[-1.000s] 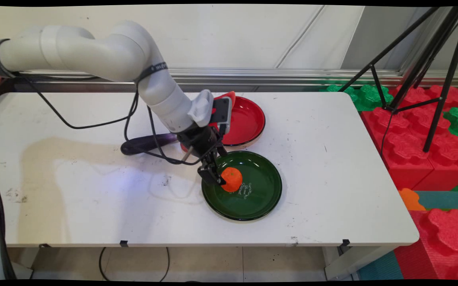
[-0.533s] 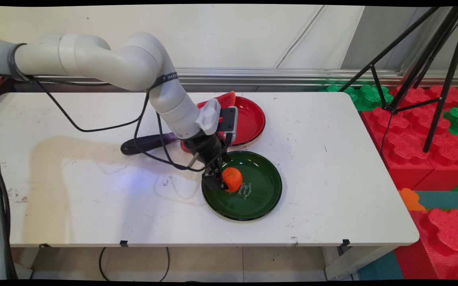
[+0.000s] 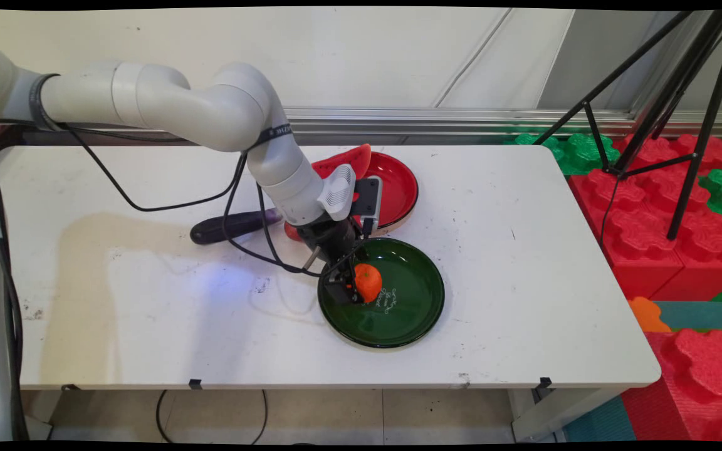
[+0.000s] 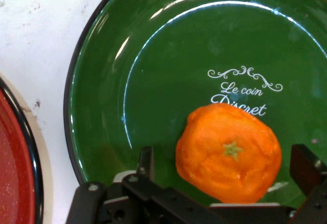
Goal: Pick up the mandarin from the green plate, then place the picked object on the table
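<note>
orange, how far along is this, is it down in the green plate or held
Done: the orange lies in the green plate. In hand: the gripper is open astride it, fingers seemingly clear. Left: the gripper is not yet raised off the plate.

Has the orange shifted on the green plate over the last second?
No. The orange sits in the same spot beside the white lettering on the green plate. Only the end effector has closed in around it.
</note>
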Available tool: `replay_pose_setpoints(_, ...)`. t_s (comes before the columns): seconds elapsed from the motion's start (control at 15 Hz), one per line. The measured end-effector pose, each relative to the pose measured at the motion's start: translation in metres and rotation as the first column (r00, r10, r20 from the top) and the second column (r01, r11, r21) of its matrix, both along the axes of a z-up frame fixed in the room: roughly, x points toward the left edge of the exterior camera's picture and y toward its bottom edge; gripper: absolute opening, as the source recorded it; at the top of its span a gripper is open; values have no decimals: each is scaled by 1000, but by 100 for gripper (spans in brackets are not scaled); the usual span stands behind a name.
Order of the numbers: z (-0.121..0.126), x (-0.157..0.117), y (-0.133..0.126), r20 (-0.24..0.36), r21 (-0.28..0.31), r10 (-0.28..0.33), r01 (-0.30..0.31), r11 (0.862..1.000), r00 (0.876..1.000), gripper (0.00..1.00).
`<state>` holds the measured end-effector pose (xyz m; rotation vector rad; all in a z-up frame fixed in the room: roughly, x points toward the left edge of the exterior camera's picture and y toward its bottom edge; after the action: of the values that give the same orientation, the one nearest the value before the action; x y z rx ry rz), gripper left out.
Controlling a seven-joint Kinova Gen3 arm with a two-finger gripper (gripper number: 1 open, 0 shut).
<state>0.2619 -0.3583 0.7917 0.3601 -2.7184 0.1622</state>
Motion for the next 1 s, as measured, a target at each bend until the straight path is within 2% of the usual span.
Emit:
replay_pose_setpoints(0.13, -2, -1, -1, 0, 0, -3, 3, 1000, 1000, 100)
replay_pose_setpoints(0.2, -3, -2, -1, 0, 1, -5, 5, 1000, 1000, 0)
replay_pose_setpoints(1.0, 5, -2, -3, -19, -18, -9, 9, 1000, 1000, 0)
